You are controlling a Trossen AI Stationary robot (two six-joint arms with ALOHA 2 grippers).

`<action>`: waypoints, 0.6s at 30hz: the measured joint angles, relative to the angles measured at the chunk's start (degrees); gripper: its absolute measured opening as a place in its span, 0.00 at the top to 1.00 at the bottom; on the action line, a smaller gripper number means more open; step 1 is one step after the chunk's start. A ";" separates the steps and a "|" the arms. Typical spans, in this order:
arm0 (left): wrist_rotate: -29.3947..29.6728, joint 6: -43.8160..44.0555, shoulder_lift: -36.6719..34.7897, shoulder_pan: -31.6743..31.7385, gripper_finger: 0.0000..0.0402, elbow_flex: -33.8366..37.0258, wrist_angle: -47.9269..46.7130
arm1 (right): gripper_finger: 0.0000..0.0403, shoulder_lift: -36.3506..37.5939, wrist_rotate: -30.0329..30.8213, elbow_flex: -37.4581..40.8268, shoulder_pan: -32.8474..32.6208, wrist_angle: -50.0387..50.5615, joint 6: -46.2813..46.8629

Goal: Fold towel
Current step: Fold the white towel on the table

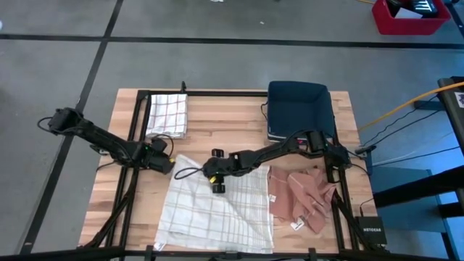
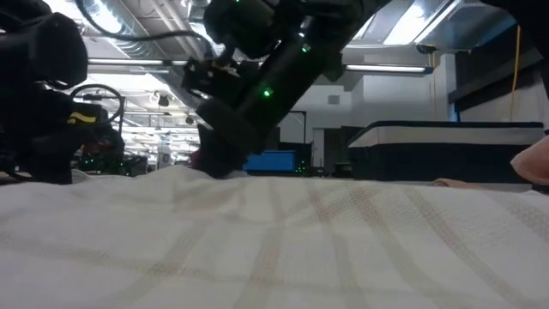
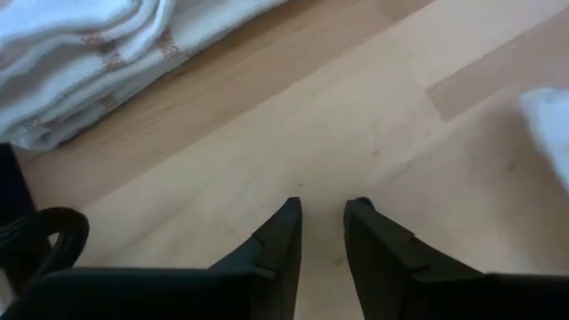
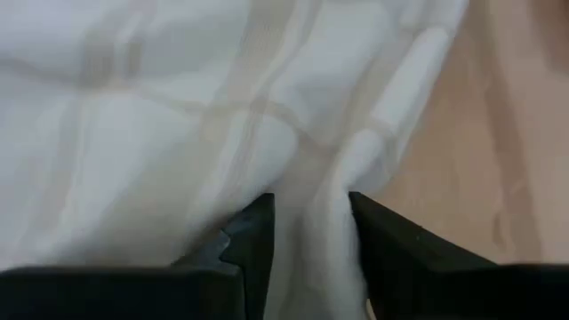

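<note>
A white towel with tan checks (image 1: 217,210) lies spread on the near middle of the table. My right gripper (image 1: 217,184) stands at its far edge, part open about a bunch of the cloth (image 4: 309,200). In the low view this gripper (image 2: 219,163) comes down onto the towel (image 2: 274,240). My left gripper (image 1: 164,162) hovers over bare wood just off the towel's far left corner. Its fingers (image 3: 322,206) stand a little apart with nothing between them. The white corner (image 3: 547,124) shows beside them. My right gripper has a raised ridge of the towel (image 4: 311,240) between its two open fingers, close to the towel's far edge. The fingers slant down from above, coming from the table's right. The cloth bunches up between them, and the remainder lies flat on the table.
A folded checked towel (image 1: 168,114) lies at the far left, also seen in the left wrist view (image 3: 89,53). A navy bin (image 1: 299,109) stands at the far right. Pink cloths (image 1: 304,197) lie crumpled at the right, beside the spread towel.
</note>
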State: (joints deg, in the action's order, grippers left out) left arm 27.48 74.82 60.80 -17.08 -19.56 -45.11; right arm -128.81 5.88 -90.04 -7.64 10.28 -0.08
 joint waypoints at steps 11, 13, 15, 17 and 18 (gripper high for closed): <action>-0.77 -21.93 -3.63 -0.17 0.81 -13.94 1.10 | 0.64 4.28 -3.91 -8.58 -0.01 10.59 -0.85; -1.23 -24.67 -3.61 -0.18 0.81 -14.60 1.85 | 0.64 6.39 -4.59 -8.53 -0.34 14.93 -1.20; -3.07 -26.28 -3.54 -0.03 0.78 -14.55 3.55 | 0.64 8.72 -4.81 -7.26 -0.87 17.94 -1.83; -4.70 -27.29 -3.24 -0.03 0.74 -14.36 5.83 | 0.64 11.61 -4.51 -4.57 -1.38 19.55 -1.92; -5.64 -27.39 -2.98 -0.10 0.72 -14.30 6.91 | 0.64 13.09 -4.55 -2.91 -1.81 19.67 -1.72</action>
State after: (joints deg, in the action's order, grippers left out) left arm 21.84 47.43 57.82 -17.18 -33.86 -38.20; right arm -115.73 1.33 -92.94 -9.45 29.94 -1.80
